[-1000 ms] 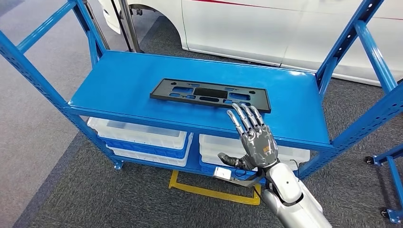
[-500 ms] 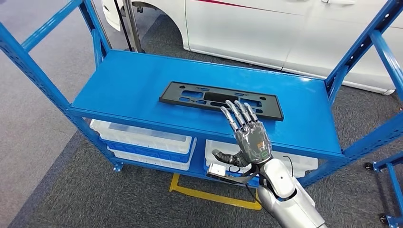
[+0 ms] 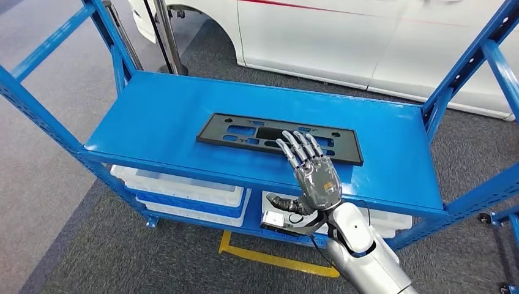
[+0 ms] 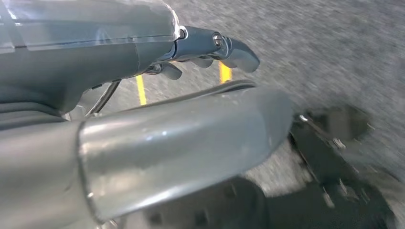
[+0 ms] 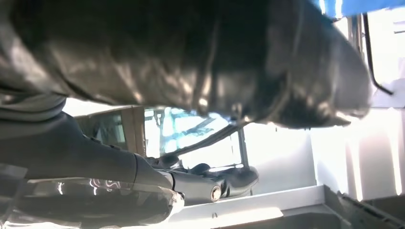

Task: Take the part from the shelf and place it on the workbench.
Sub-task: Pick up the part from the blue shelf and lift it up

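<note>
Part (image 3: 278,136), a flat black rectangular plate w/ cut-outs, lies flat on the blue shelf (image 3: 159,116) top level, roughly mid-shelf, long side running parallel to the front edge and nearer that edge than the back. Right hand (image 3: 309,171) is raised just in front of the shelf's front edge, fingers (image 3: 298,147) extended and apart, holding nothing; from the head view the fingertips overlap the part's near edge toward its right half, but can't tell whether they touch it or hover above. Thumb sticks out to the side, below the shelf edge, so no grip around the plate yet. Left hand (image 4: 210,47) hangs low over grey carpet w/ a yellow floor line; its fingers look curled in w/ nothing in them, though the view is blurred. Progress, as a judgement: early stage, approach only. Part not lifted, not gripped; pick-up, carry and set-down on the workbench all left to do. Next probably needs fingers on or under the near edge, since a thin flat plate gives little to grab. Below the top level sit white bins (image 3: 183,184) on the lower shelf. White car body (image 3: 343,37) stands behind the shelf, on the grey floor.
</note>
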